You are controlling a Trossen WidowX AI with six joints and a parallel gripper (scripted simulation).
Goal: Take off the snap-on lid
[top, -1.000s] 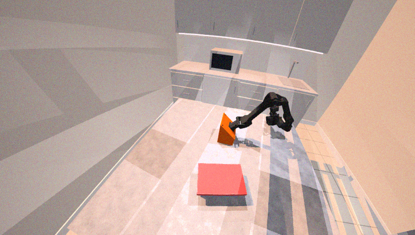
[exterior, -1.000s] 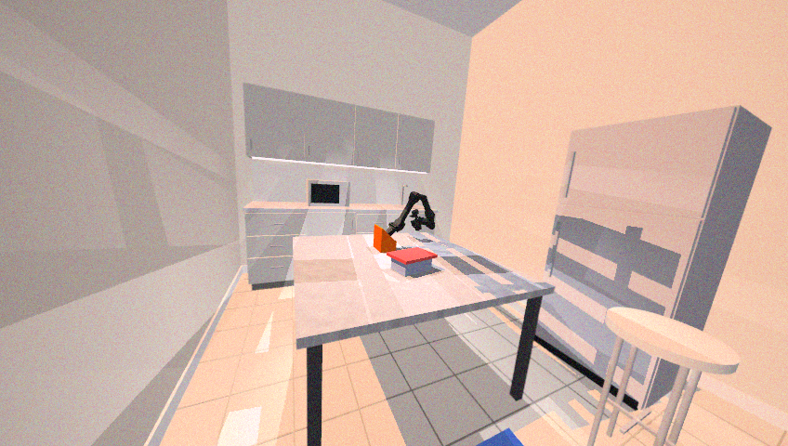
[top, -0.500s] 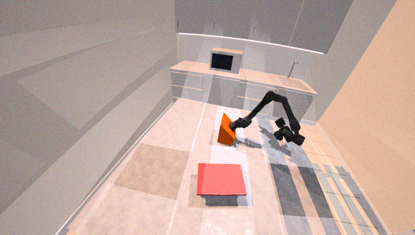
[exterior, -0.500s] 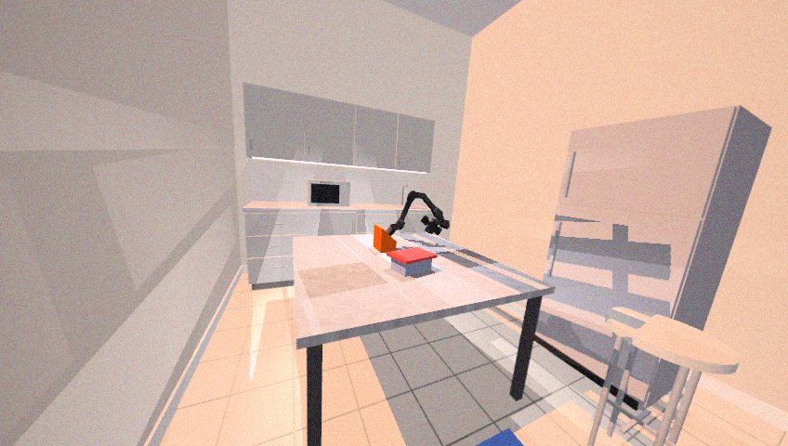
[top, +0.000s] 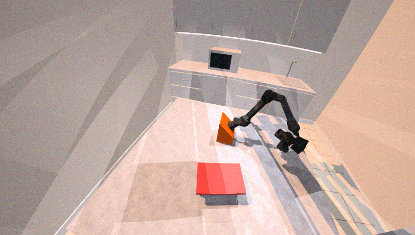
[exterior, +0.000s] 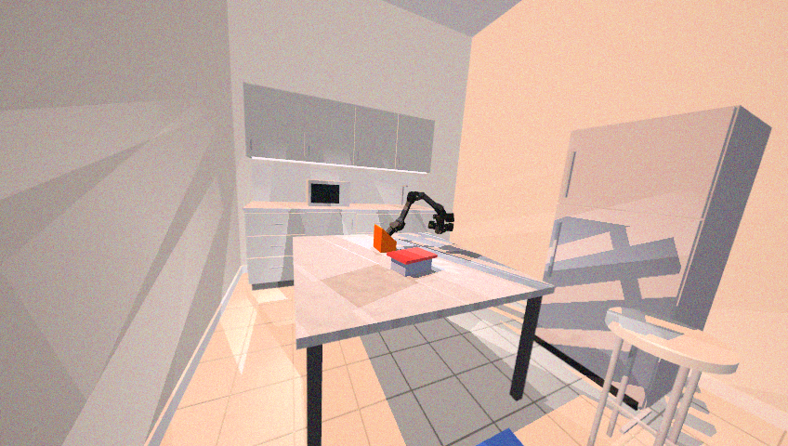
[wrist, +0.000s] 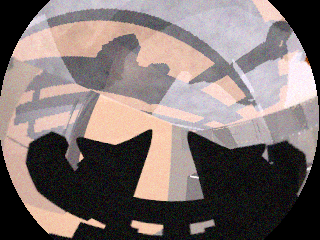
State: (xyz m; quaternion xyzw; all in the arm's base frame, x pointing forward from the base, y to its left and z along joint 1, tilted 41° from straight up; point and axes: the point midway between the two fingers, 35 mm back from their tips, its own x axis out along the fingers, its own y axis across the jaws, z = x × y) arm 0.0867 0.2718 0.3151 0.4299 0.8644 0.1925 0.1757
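The red lid (top: 220, 178) (exterior: 412, 255) sits flat on top of the grey storage box (top: 221, 200) (exterior: 409, 268), overhanging its walls. The box stands on the table. My gripper (top: 295, 142) (exterior: 445, 222) (wrist: 170, 134) is raised well above the table, behind and to the right of the box, touching neither box nor lid. In the wrist view its two black fingers stand apart with nothing between them. The lid and box are not seen in the wrist view. The exact position of the fingertips is hard to make out in the top and exterior views.
The orange wedge-shaped mount (top: 225, 134) (exterior: 382, 240) at the arm's base stands behind the box. The table (top: 163, 189) (exterior: 342, 320) carries both. A counter with a microwave (top: 222, 60) (exterior: 324, 193) is at the back. A fridge and a round stool are off to the right.
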